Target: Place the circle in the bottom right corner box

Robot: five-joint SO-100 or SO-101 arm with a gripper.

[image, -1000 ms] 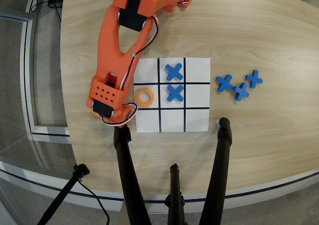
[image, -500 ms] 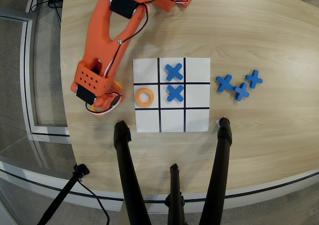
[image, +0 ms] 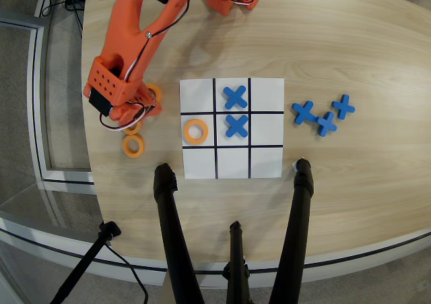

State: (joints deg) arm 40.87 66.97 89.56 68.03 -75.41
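Fingers of the orange two-finger gripper point(image: 135, 115) are mostly hidden in the overhead view beneath the arm's own orange wrist housing point(image: 111, 85), so whether they are spread, closed or clamped on anything cannot be told. Only their dark lower edges and some looped white and black wires point(image: 111, 120) show under that housing.

Two small flat orange foam rings are partly covered by the fingers: one ring point(image: 154, 94) peeks out at the right of them as an arc, and another ring point(image: 132, 127) shows just a sliver directly below them. Contact with either cannot be made out. A third ring point(image: 133, 145) lies whole on the pale wooden table point(image: 350, 176), just below the fingers. A fourth ring point(image: 195, 132) sits to the right of them, in the middle-left cell of the white paper grid with black lines point(image: 266, 92). That makes four rings.

Blue X-shaped foam crosses number five. One cross point(image: 235, 97) is in the top-middle cell and one cross point(image: 236, 125) in the centre cell, both farther right of the fingers than the grid ring. Three more form a touching cluster off the paper, well apart from the fingers at the far right: first cross point(image: 304, 112), second cross point(image: 326, 123), third cross point(image: 343, 106).

The bottom right corner box point(image: 267, 162) holds nothing; it lies down and right of the fingers, across the grid.

Three black tripod legs point(image: 173, 230) rise from the bottom edge, cut off by the frame.
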